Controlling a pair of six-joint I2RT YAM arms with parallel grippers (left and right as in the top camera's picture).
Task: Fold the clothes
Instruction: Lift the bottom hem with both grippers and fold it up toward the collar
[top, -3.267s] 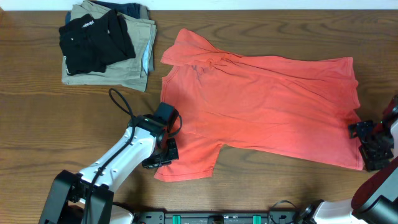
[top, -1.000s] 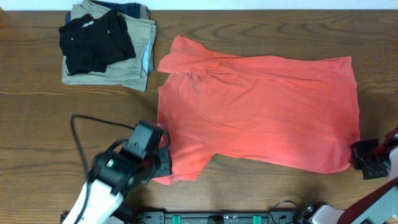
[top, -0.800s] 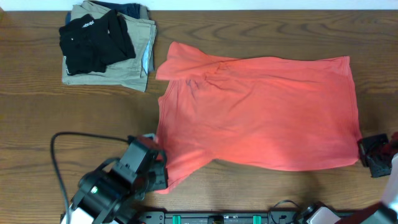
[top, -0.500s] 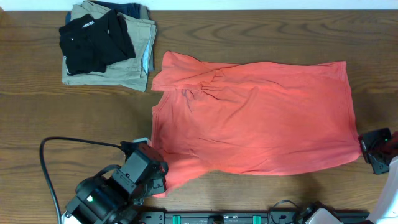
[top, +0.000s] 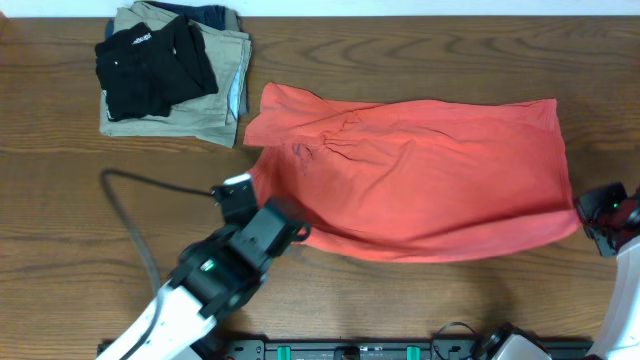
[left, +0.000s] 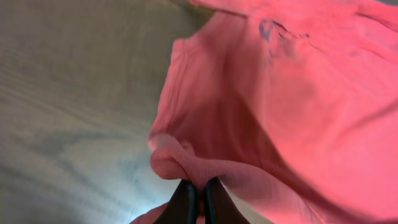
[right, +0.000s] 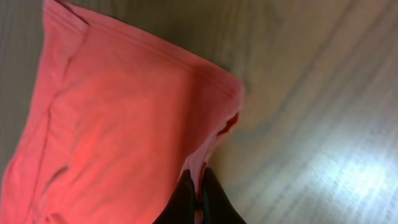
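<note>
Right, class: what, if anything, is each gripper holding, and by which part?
Both hold the coral-red T-shirt: the left gripper pinches a bunched fold at its sleeve end, the right gripper its near hem corner.

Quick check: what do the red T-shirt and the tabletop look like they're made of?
Coral-red T-shirt: thin matte knit, probably cotton jersey; it drapes limply and bunches into soft folds at the left gripper. Table: brown wood or wood-look laminate, with grain lines and a slight sheen; which one cannot be told.

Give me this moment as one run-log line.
task: fold clothes | coral-red T-shirt: mostly flat, unfolded | left gripper: jaws shut on sleeve-end fabric | right gripper: jaws shut on hem corner
</note>
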